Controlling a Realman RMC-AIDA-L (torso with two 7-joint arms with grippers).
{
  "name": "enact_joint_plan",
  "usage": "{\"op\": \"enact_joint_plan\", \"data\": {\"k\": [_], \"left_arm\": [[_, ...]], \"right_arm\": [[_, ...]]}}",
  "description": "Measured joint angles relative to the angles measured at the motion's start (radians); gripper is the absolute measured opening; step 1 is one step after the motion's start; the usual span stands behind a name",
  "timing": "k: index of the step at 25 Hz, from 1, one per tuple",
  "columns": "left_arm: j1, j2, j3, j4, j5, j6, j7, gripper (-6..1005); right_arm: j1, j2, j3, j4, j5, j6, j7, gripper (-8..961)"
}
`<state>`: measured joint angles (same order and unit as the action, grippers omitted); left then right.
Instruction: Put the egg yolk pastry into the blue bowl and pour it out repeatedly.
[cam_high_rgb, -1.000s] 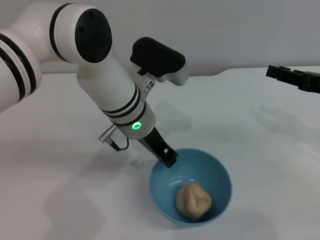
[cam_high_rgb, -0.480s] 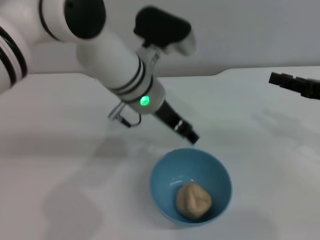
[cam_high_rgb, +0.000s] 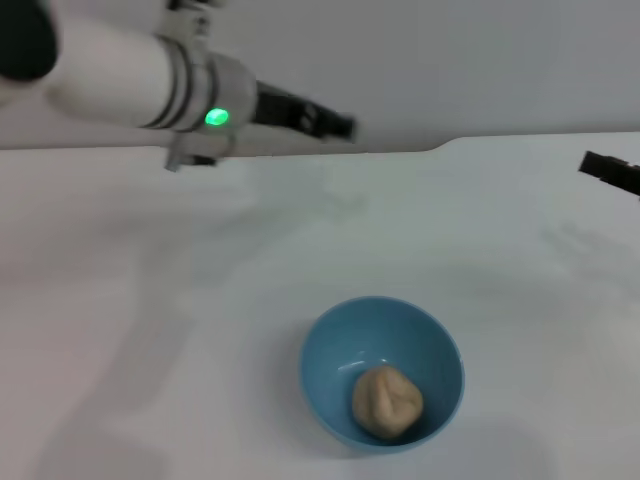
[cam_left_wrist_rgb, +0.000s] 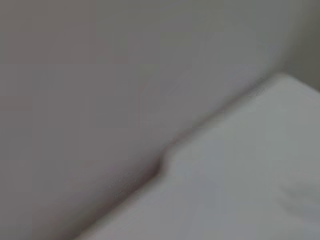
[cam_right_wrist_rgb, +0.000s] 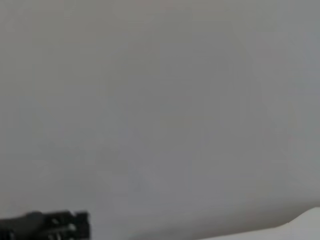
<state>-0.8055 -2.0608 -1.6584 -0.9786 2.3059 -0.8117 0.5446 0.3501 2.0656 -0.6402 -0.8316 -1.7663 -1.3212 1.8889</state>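
Observation:
The blue bowl (cam_high_rgb: 335, 352) stands upright on the white table, near the front middle in the head view. The egg yolk pastry (cam_high_rgb: 387, 402), a pale tan dough ball, lies inside it against the near wall. My left gripper (cam_high_rgb: 332, 122) is raised high at the back, pointing right along the wall, well above and behind the bowl, with nothing seen in it. My right gripper (cam_high_rgb: 610, 172) shows only as a dark tip at the far right edge, away from the bowl. Neither wrist view shows the bowl or the pastry.
The white table (cam_high_rgb: 150, 300) runs back to a grey wall, with a small step in its back edge (cam_high_rgb: 440, 148). The left wrist view shows that edge (cam_left_wrist_rgb: 162, 167) and the wall. A dark gripper tip (cam_right_wrist_rgb: 50, 226) shows low in the right wrist view.
My left gripper has left the bowl's rim and risen up and back toward the wall, swinging level. The right gripper has drifted further right. The bowl and pastry have not moved.

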Motion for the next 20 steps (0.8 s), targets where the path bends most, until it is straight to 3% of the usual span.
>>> {"op": "enact_joint_plan", "data": {"k": [4, 9, 13, 17, 20], "left_arm": [[0.16, -0.002, 0.075, -0.057, -0.002, 0.338, 0.051, 689], [0.298, 0.0, 0.198, -0.051, 0.001, 0.685, 0.1, 687], [0.397, 0.001, 0.381, 0.003, 0.002, 1.123, 0.109, 686], [0.447, 0.0, 0.54, 0.118, 0.003, 1.537, 0.049, 685], [0.444, -0.002, 0.582, 0.249, 0.002, 1.728, -0.094, 684]], "right_arm": [[-0.003, 0.006, 0.059, 0.053, 0.043, 0.029, -0.152, 457], [-0.013, 0.004, 0.107, 0.195, 0.297, 0.056, -0.495, 457], [-0.023, 0.009, 0.104, 0.271, 0.447, 0.046, -0.794, 457], [-0.024, 0.01, 0.114, 0.393, 0.592, 0.012, -1.087, 457], [-0.027, 0.012, 0.117, 0.511, 0.74, -0.016, -1.372, 458]]}}
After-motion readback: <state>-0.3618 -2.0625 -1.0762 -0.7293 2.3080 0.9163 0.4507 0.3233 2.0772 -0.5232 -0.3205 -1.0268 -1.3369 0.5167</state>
